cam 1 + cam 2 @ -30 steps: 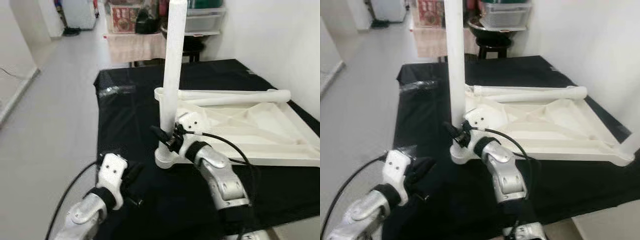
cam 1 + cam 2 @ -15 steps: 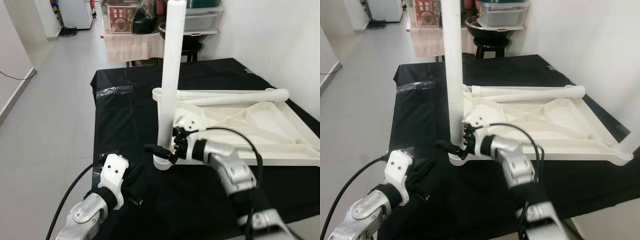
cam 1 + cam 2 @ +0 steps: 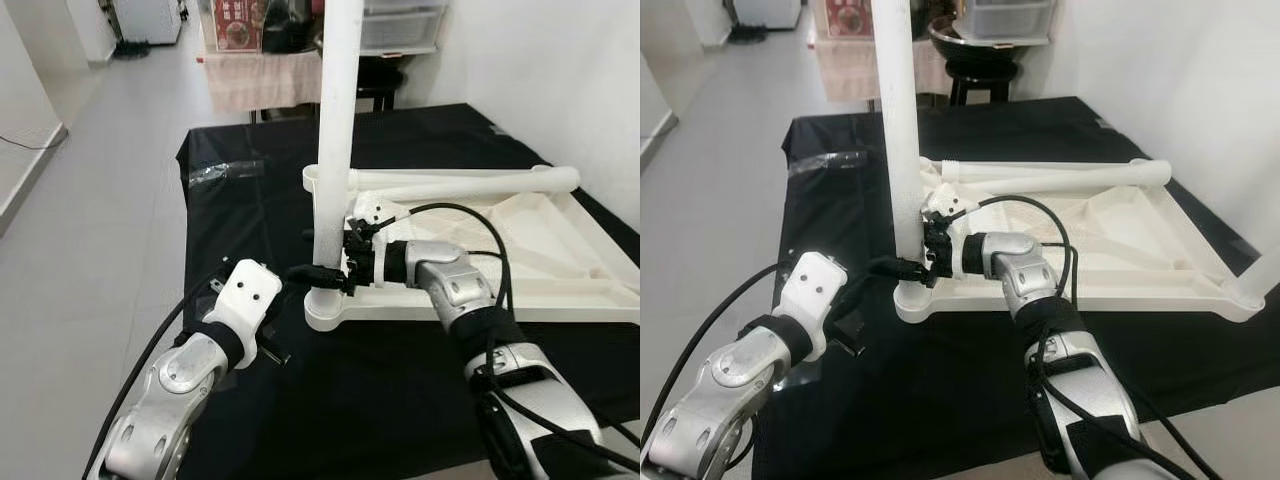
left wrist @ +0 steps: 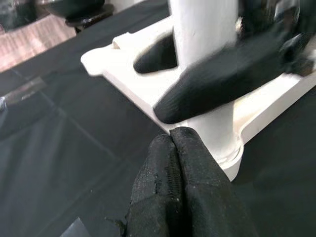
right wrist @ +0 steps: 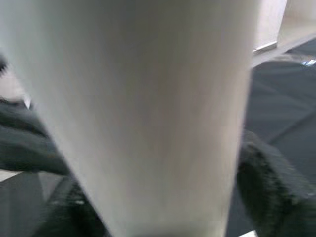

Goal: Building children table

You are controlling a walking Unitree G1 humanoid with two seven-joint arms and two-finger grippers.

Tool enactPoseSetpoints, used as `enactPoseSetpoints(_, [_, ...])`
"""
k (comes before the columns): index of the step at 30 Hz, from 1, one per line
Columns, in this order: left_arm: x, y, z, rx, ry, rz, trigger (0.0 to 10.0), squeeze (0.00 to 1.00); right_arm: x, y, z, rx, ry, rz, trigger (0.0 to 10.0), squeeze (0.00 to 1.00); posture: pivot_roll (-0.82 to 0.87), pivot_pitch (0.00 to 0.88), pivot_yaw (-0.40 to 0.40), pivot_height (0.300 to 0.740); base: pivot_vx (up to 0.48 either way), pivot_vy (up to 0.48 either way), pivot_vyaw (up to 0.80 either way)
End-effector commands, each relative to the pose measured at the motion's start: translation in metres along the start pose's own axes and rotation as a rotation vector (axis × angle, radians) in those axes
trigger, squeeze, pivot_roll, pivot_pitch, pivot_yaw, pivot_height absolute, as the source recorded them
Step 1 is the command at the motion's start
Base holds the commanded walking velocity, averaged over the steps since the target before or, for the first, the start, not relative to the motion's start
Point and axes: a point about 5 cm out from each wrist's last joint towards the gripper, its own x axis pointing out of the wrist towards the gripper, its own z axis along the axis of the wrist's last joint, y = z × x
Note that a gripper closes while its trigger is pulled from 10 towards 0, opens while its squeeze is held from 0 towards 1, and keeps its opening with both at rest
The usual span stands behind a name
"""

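A white children's table top (image 3: pixel 520 255) lies upside down on a black-covered table (image 3: pixel 250 230). One white leg (image 3: pixel 335 130) stands upright in the near-left corner socket (image 3: pixel 325 310). My right gripper (image 3: pixel 325 270) is shut on this leg just above the socket, one black finger on each side; in the right wrist view the leg (image 5: pixel 143 113) sits between the fingers (image 5: pixel 269 182). My left gripper (image 4: pixel 174 140) is shut and empty, its tips close to the socket's base (image 4: pixel 227 148) on the left side. A second leg (image 3: pixel 460 182) lies along the top's far edge.
The black cloth's front edge is near my arms, with grey floor (image 3: pixel 90 200) to the left. A strip of clear tape (image 3: pixel 225 172) lies on the cloth at the far left. A white wall (image 3: pixel 560 80) is on the right; shelves and a stool (image 3: pixel 980 70) stand behind.
My left arm has risen and reached forward, bringing its shut fingers up to the socket. My right gripper has moved slightly higher around the leg. The camera has leaned in closer.
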Motion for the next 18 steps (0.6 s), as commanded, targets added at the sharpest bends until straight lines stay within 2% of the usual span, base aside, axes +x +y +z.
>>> enactPoseSetpoints(1, [0.0, -0.003, 0.004, 0.003, -0.009, -0.018, 10.0, 0.0, 0.005, 0.003, -0.002, 0.001, 0.008, 0.021, 0.0, 0.0, 0.04, 0.027, -0.038, 0.74, 0.0, 0.0, 0.0])
enactPoseSetpoints(4, [0.002, -0.007, 0.012, -0.019, -0.034, -0.036, 10.0, 0.0, 0.004, 0.004, -0.008, 0.002, 0.021, 0.045, 0.0, 0.0, 0.04, 0.029, -0.038, 0.74, 0.0, 0.0, 0.0])
enactPoseSetpoints(9, [0.0, -0.01, 0.007, -0.057, 0.002, -0.04, 10.0, 0.0, -0.004, 0.002, -0.014, -0.019, 0.041, 0.015, 0.0, 0.0, 0.03, 0.037, -0.041, 0.74, 0.0, 0.0, 0.0])
enactPoseSetpoints(10, [-0.002, -0.01, 0.001, -0.072, 0.026, -0.036, 10.0, 0.0, -0.006, 0.003, -0.017, -0.016, 0.036, -0.024, 0.0, 0.0, 0.02, 0.043, -0.041, 0.74, 0.0, 0.0, 0.0])
enactPoseSetpoints(12, [-0.005, -0.01, -0.006, -0.09, 0.051, -0.031, 10.0, 0.0, -0.007, 0.007, -0.022, -0.004, 0.022, -0.06, 0.0, 0.0, 0.01, 0.051, -0.04, 0.74, 0.0, 0.0, 0.0])
enactPoseSetpoints(13, [-0.008, -0.01, -0.013, -0.099, 0.078, -0.026, 10.0, 0.0, -0.008, 0.017, -0.028, 0.023, 0.003, -0.082, 0.0, 0.0, 0.01, 0.051, -0.04, 0.74, 0.0, 0.0, 0.0])
enactPoseSetpoints(14, [-0.013, -0.01, -0.022, -0.126, 0.106, -0.019, 10.0, 0.0, -0.006, 0.036, -0.041, 0.064, 0.001, -0.161, 0.0, 0.0, 0.01, 0.061, -0.038, 0.74, 0.0, 0.0, 0.0])
enactPoseSetpoints(15, [-0.013, -0.01, -0.022, -0.126, 0.106, -0.019, 10.0, 0.0, -0.006, 0.036, -0.041, 0.064, 0.001, -0.161, 0.0, 0.0, 0.01, 0.061, -0.038, 0.74, 0.0, 0.0, 0.0])
enactPoseSetpoints(16, [-0.017, -0.01, -0.028, -0.143, 0.122, -0.015, 10.0, 0.0, -0.006, 0.049, -0.048, 0.093, 0.001, -0.219, 0.0, 0.0, 0.01, 0.061, -0.038, 0.74, 0.0, 0.0, 0.0])
enactPoseSetpoints(17, [-0.021, -0.011, -0.033, -0.17, 0.134, -0.019, 10.0, 0.0, -0.011, 0.05, -0.061, 0.102, 0.073, -0.498, 0.0, 0.0, 0.01, 0.07, -0.038, 0.74, 0.0, 0.0, 0.0])
enactPoseSetpoints(18, [-0.026, -0.014, -0.037, -0.207, 0.141, -0.026, 10.0, 0.0, -0.025, 0.052, -0.067, 0.019, 0.157, -0.704, 0.0, 0.0, 0.0, 0.072, -0.036, 0.74, 0.0, 0.0, 0.0])
